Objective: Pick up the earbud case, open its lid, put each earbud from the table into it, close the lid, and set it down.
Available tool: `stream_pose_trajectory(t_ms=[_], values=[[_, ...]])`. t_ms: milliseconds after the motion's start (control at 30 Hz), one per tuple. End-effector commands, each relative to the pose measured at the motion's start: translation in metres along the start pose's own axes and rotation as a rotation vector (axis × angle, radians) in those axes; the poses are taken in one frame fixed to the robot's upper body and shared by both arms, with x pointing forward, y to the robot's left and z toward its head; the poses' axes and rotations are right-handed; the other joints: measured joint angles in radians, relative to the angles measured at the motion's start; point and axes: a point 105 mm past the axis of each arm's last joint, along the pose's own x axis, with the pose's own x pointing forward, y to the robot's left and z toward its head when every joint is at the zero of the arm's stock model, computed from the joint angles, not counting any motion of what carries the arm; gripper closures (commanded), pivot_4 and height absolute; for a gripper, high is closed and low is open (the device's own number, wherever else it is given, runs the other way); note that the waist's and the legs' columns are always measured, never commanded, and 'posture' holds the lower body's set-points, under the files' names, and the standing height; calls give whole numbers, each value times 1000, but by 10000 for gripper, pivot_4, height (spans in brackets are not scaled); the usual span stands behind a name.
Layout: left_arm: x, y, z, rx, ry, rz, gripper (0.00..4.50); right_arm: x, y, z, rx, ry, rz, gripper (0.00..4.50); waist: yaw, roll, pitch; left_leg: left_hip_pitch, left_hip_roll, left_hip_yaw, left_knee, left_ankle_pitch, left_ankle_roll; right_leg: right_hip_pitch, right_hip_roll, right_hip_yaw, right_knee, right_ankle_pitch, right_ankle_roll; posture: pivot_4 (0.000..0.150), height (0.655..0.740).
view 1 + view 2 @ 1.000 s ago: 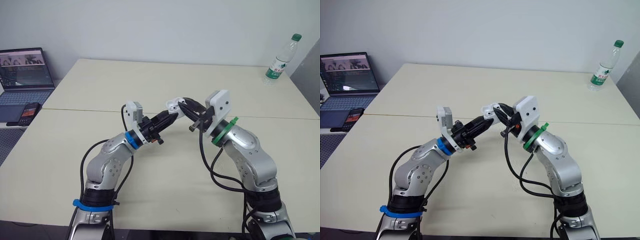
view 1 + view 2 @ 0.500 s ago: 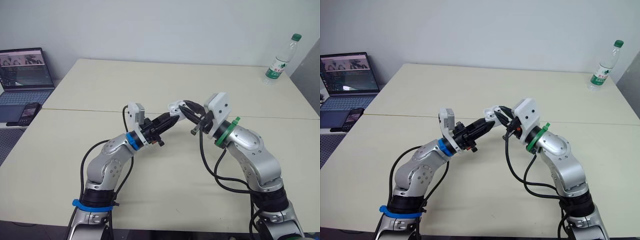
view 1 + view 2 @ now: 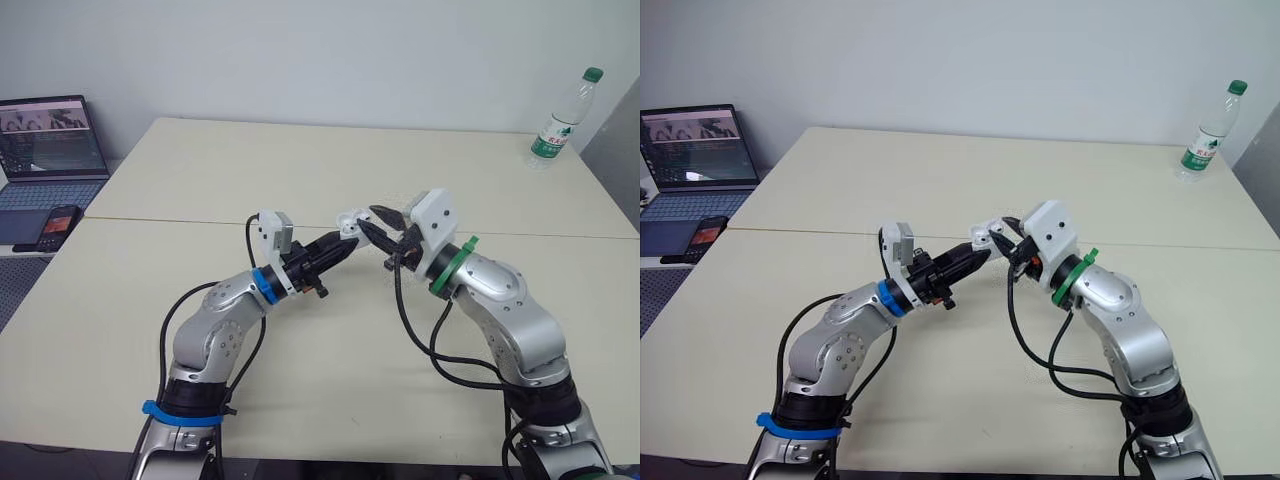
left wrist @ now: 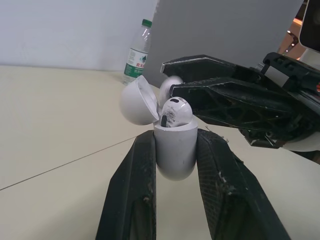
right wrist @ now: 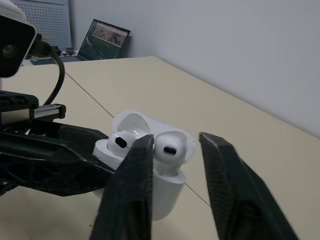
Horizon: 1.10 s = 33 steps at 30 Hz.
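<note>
My left gripper (image 3: 343, 240) is shut on the white earbud case (image 4: 174, 147), holding it above the table with its lid (image 4: 136, 102) hinged open. One white earbud (image 4: 175, 112) sits in a slot of the case. A second earbud (image 5: 168, 149) sits in the other slot, between the fingers of my right gripper (image 5: 177, 137). That gripper is open: one finger (image 5: 135, 175) lies close beside the earbud and the other stands apart from it. In the head views my right gripper (image 3: 369, 222) meets the case (image 3: 348, 220) from the right.
A cream table (image 3: 300, 160) with a seam across its middle lies under both arms. A water bottle (image 3: 563, 118) stands at the far right corner. A laptop (image 3: 52, 150) and a phone (image 3: 58, 225) sit on a side desk to the left.
My right gripper's fingers have spread apart at the case, leaving the earbud in its slot. Both arms have sunk slightly and the left gripper keeps its hold on the case.
</note>
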Motion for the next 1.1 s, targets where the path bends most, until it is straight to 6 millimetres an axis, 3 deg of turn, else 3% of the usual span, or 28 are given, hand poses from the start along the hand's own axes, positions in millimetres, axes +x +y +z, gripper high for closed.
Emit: stream_pose_trajectory(t_ms=[33, 167, 400, 567, 700, 833, 933, 1100], values=[[5, -14, 23, 65, -90, -74, 37379, 1, 3, 0, 8, -2, 12, 15578, 0, 0, 0, 0, 0, 0, 0, 0, 0, 0, 0, 0, 0, 0, 0, 1500, 7400], [5, -14, 22, 63, -89, -73, 37379, 1, 1, 6, 15, -37, 6, 730, 0, 0, 0, 0, 0, 0, 0, 0, 0, 0, 0, 0, 0, 0, 0, 1500, 7400], [3, -13, 20, 77, -78, -73, 37379, -5, -6, 22, 74, -129, -5, 315, 0, 0, 0, 0, 0, 0, 0, 0, 0, 0, 0, 0, 0, 0, 0, 1500, 7400], [-2, -17, 13, 115, -31, -149, 37379, -17, -16, 36, 324, -157, 89, 315, 0, 0, 0, 0, 0, 0, 0, 0, 0, 0, 0, 0, 0, 0, 0, 1500, 7400], [-9, -27, 10, 72, -6, -287, 37379, -32, -18, 37, 529, -97, 235, 315, -1, 0, 0, 0, 1, 0, 0, 0, 0, 1, 0, 0, 0, 0, 0, 1500, 7400], [-9, -24, 7, 82, 26, -335, 37379, -40, -37, 24, 595, -44, 215, 315, -1, 0, 0, 0, 0, 0, 0, 0, 0, 1, 0, 0, -1, 0, 0, 1500, 7400], [-9, -26, 7, 79, 40, -380, 37379, -39, -52, 11, 627, 4, 149, 6896, -1, 0, 0, 0, 0, 1, 0, 0, 0, 1, 1, 1, -1, 0, 0, 1500, 7400], [-9, -30, 5, 70, 67, -458, 37379, -37, -45, -12, 628, 152, 173, 24861, -1, 0, 0, 0, 0, 1, 0, 0, 0, 1, 2, 1, -1, 0, 0, 1500, 7400]])
